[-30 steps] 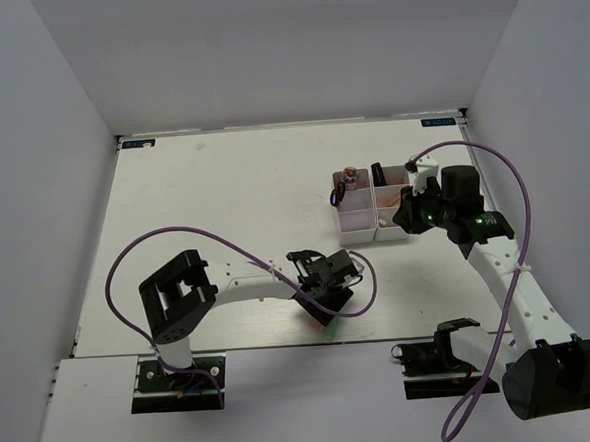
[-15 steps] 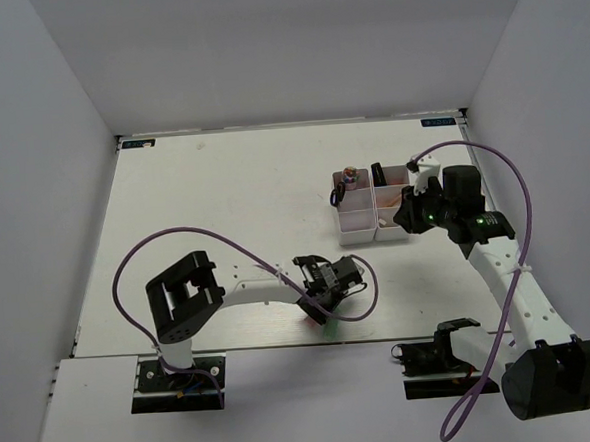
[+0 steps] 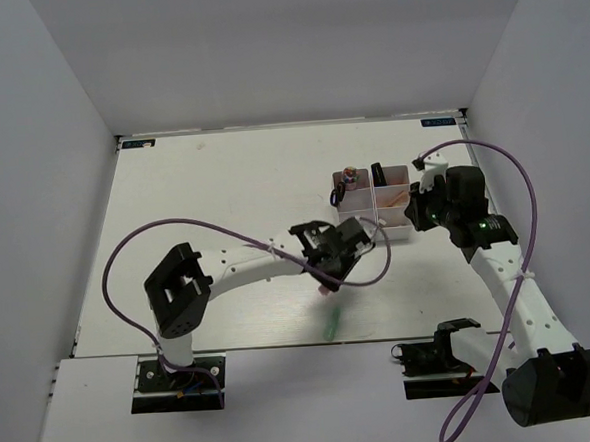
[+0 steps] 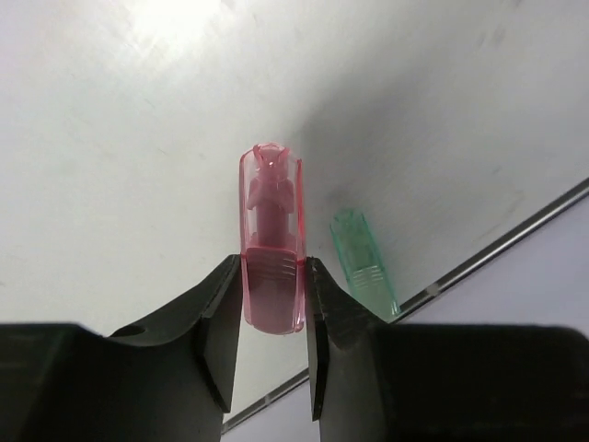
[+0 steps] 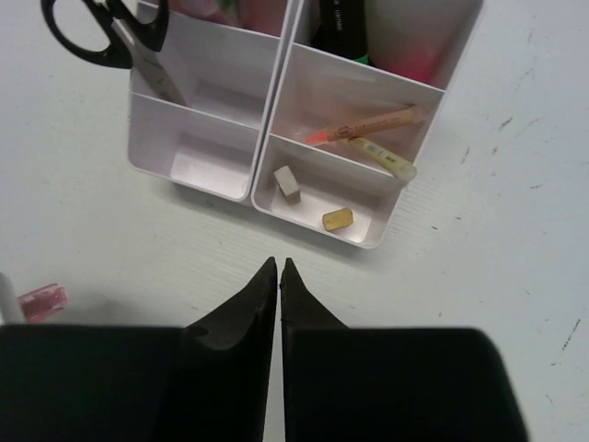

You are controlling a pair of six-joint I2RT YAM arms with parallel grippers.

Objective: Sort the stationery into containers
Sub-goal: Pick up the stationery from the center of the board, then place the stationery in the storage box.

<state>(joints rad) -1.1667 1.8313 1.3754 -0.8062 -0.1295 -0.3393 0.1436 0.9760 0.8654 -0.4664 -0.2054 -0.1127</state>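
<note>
Eraser (image 4: 270,198), pink see-through plastic capsule: likely light, hard, slippery. Left claw (image 4: 273,276) pinches its fat end, toward desk's near edge. Right claw (image 5: 278,267) closed tight, holding nothing.

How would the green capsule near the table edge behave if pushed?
The green capsule looks like smooth, translucent plastic: probably stiff, light and slippery. Its ribbed end may give some grip. Lying close to the table edge, a push could well slide it off.
</note>
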